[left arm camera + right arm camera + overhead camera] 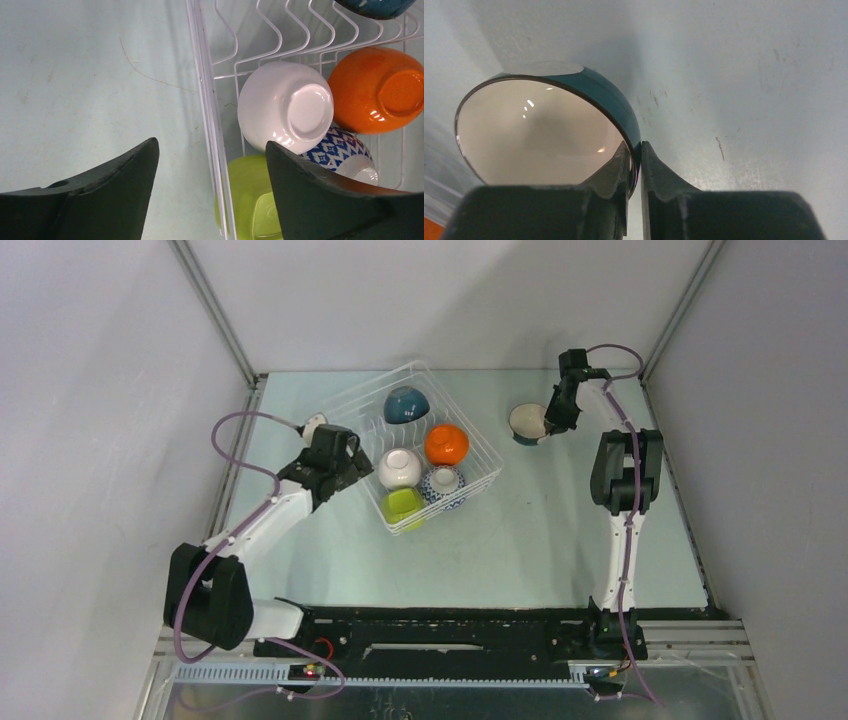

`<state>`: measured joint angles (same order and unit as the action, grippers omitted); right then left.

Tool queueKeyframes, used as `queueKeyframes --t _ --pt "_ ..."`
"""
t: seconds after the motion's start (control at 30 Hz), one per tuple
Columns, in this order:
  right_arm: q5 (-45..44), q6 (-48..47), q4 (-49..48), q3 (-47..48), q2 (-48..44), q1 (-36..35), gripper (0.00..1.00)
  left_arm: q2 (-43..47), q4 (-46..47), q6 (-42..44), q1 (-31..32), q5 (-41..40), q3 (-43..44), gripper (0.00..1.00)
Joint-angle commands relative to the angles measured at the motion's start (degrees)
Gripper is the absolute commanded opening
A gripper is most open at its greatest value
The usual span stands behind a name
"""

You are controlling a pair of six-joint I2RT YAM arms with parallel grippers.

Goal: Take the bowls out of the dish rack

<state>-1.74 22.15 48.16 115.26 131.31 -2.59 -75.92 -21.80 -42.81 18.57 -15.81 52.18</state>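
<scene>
The white wire dish rack [470,430] stands mid-table and holds a teal bowl [407,405], an orange bowl [447,444], a white bowl [398,468], a blue-and-white patterned bowl [443,485] and a lime green bowl [402,504], all upside down or tilted. My left gripper [352,462] is open and empty; in the left wrist view [210,145] its fingers straddle the rack's left wall [205,90], with the white bowl [285,105] just ahead. My right gripper [548,425] is shut on the rim of a dark blue bowl [526,422], tilted low over the table right of the rack [544,130].
Metal frame posts and grey walls close in the table at the back and both sides. The right arm's upper link [625,470] stands over the right part of the table. Pale green table surface [560,530] lies between the rack and the arm bases.
</scene>
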Motion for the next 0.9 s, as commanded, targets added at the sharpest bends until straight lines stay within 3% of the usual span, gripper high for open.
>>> queueKeyframes --t 0.0,0.17,0.3,0.5,0.7,0.87 --pt "-0.3 -1.5 0.0 2.9 -0.4 -0.4 0.27 1.3 1.4 5.1 -0.3 1.0 5.1 0.88" --pt "0.2 -2.2 -1.3 1.2 -2.4 -0.4 0.59 1.4 1.7 11.5 -0.3 3.6 8.3 0.93" --pt "-1.4 -2.7 -0.8 0.4 -5.7 -0.6 0.69 0.8 3.4 16.3 0.2 5.7 10.9 0.93" --pt "-6.9 -3.3 -1.7 -3.7 -14.9 -3.0 0.95 -6.3 1.8 30.1 2.7 3.4 20.3 1.00" --pt "-7.8 -5.0 -9.3 -15.7 -28.5 -8.0 0.97 -18.4 -2.2 45.2 4.1 4.4 34.4 1.00" --pt "-4.4 -7.4 -21.8 -31.5 -42.1 -14.4 1.00 -26.6 -2.3 54.7 6.9 -11.6 41.7 1.00"
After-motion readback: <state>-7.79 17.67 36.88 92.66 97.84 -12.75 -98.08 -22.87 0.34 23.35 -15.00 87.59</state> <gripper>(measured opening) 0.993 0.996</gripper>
